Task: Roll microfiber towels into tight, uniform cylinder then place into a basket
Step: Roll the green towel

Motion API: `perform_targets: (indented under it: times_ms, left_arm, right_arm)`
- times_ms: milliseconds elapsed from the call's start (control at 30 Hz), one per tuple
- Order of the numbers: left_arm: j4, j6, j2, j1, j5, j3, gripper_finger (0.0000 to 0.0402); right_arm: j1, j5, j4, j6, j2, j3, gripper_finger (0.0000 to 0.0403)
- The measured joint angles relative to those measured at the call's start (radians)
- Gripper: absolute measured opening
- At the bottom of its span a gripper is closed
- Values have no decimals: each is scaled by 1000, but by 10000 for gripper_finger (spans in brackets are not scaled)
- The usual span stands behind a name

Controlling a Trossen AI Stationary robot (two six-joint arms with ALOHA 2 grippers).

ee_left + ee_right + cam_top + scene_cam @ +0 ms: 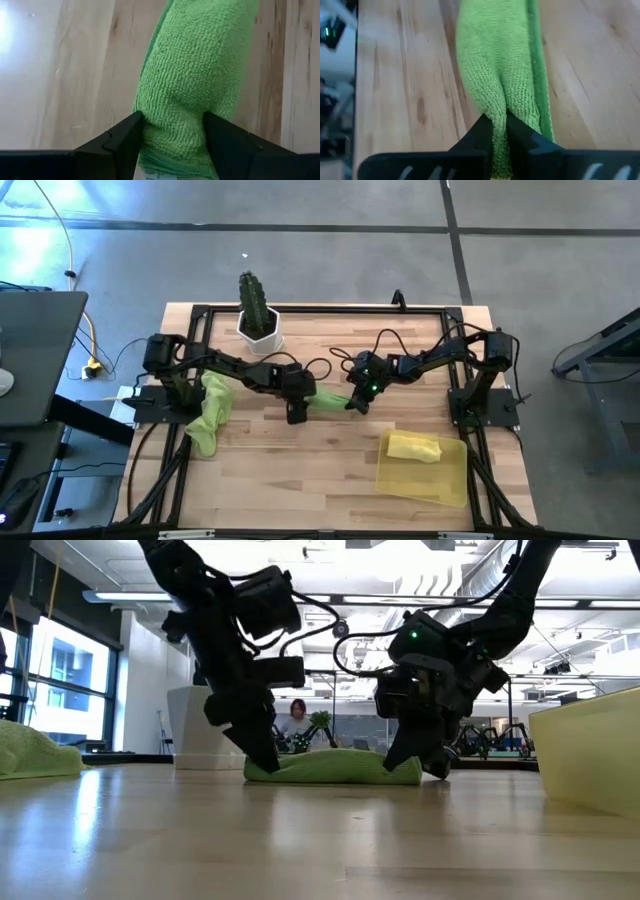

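Green rolled towel (pixel 330 400) mid-desk: soft, light, springy. Left gripper (pixel 172 132) fingers apart astride 1 end; right gripper (pixel 499 125) pinches other; grip ends.

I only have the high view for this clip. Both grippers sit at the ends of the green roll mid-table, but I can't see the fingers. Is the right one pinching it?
Observer: Yes. The right wrist view shows the right gripper shut on the rolled green towel, cloth squeezed between its fingers.
Operator: And the left?
Observer: The left gripper is open, its fingers straddling the roll's other end.
Operator: Is the roll lifted?
Observer: No. The low view shows it lying on the table.
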Motion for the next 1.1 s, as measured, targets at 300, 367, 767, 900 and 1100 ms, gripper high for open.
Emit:
perform_targets:
  times_ms: [300, 367, 767, 900, 1100]
  left_arm:
    - [-9, -107, 14, 13, 95, 2, 153]
    - [-10, -138, 14, 14, 97, 2, 140]
    - [-7, -265, 15, 54, 126, 0, 115]
    - [-7, -267, 15, 54, 124, -1, 115]
    - [-7, -270, 15, 54, 135, -1, 115]
  right_arm:
    - [-15, 19, -22, -325, -105, -4, 109]
    - [-15, 18, -14, -406, -153, -4, 124]
    - [246, 440, 69, -933, -238, -2, 135]
    - [295, 546, 158, -919, -150, -1, 140]
    - [301, 618, 146, -865, -26, 61, 182]
